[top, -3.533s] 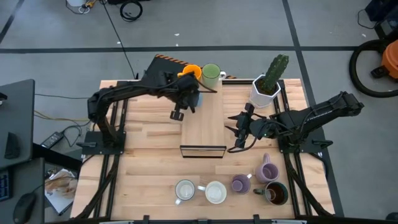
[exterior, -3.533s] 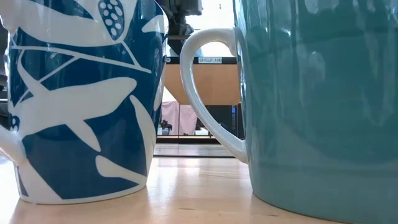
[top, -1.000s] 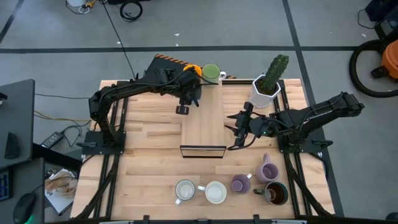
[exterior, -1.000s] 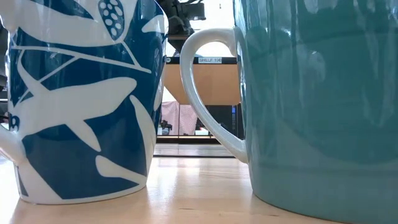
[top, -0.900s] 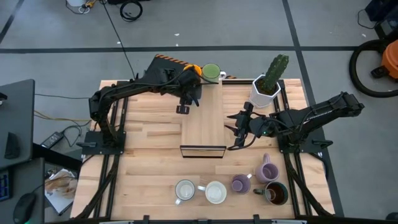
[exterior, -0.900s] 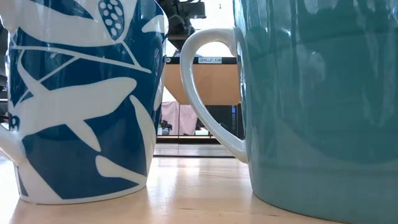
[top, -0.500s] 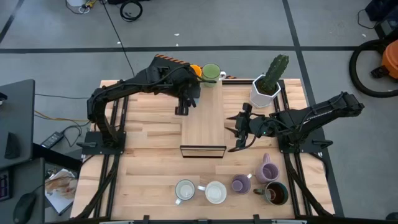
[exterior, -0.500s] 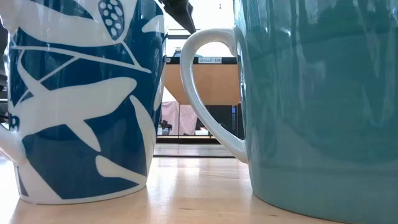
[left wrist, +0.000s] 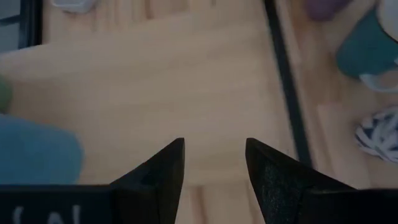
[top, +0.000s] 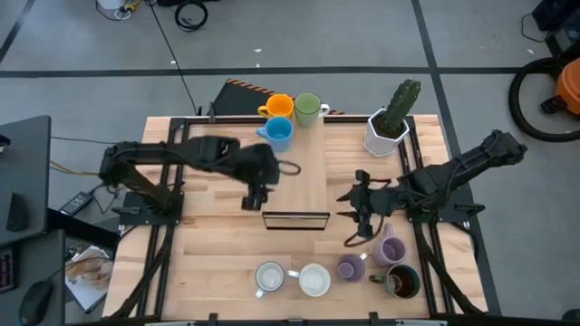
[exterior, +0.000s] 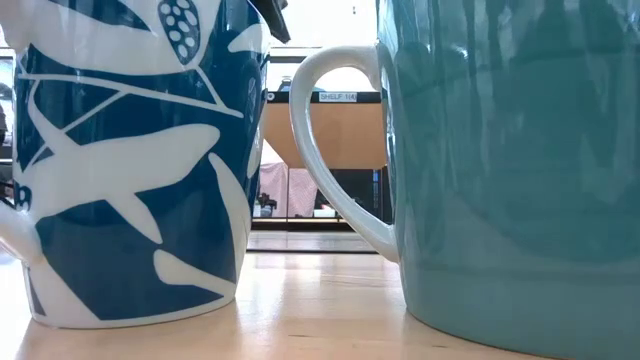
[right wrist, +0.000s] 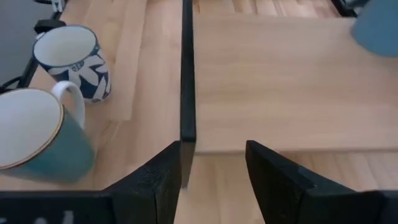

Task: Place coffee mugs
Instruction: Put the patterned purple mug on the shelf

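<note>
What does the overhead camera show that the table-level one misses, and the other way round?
Only the high view: both arms in full, with the left gripper and right gripper open and empty, the cactus, and the orange mug, green mug, blue mug, purple mugs and dark mug. Only the low view: the room behind the table. Both: the patterned mug and teal mug.

Open right hand (right wrist: pixel 213 163) above black rail (right wrist: pixel 186 81); teal mug (right wrist: pixel 37 146), patterned mug (right wrist: pixel 73 60), perhaps touching.
</note>
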Available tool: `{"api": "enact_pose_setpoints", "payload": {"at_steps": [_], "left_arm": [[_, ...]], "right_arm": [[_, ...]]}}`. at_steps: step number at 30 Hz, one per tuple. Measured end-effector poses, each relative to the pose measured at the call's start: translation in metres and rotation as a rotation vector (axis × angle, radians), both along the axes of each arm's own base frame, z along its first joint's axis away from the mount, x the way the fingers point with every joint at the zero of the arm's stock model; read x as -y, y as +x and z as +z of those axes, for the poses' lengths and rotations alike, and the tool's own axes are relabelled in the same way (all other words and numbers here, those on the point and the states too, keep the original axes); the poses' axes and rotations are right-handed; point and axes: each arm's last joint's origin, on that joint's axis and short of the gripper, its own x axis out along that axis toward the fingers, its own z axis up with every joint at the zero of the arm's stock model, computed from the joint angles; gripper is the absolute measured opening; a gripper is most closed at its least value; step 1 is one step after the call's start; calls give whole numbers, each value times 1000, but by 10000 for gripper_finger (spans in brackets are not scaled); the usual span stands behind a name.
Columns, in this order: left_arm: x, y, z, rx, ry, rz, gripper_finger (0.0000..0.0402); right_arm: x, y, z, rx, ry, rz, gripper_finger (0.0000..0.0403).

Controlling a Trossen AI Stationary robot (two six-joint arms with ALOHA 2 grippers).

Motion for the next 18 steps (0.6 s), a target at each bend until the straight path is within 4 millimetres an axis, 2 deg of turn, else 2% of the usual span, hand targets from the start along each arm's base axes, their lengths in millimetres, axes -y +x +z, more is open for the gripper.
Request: {"api": "enact_pose_setpoints", "payload": {"at_steps": [6, 9, 13, 18], "left_arm": [[32, -19, -10, 27, -31, -28, 176], [44, -24, -18, 52, -45, -38, 176], [57, -32, -27, 65, -34, -39, 176], [70, -38, -32, 54, -21, -22, 176]], "right_arm": [[-22, -5, 11, -61, 66, -18, 180], [-30, -7, 10, -194, 63, -59, 179], [-47, 0, 8, -385, 122, -47, 179], [-81, 14, -2, -524, 151, 36, 179]]}}
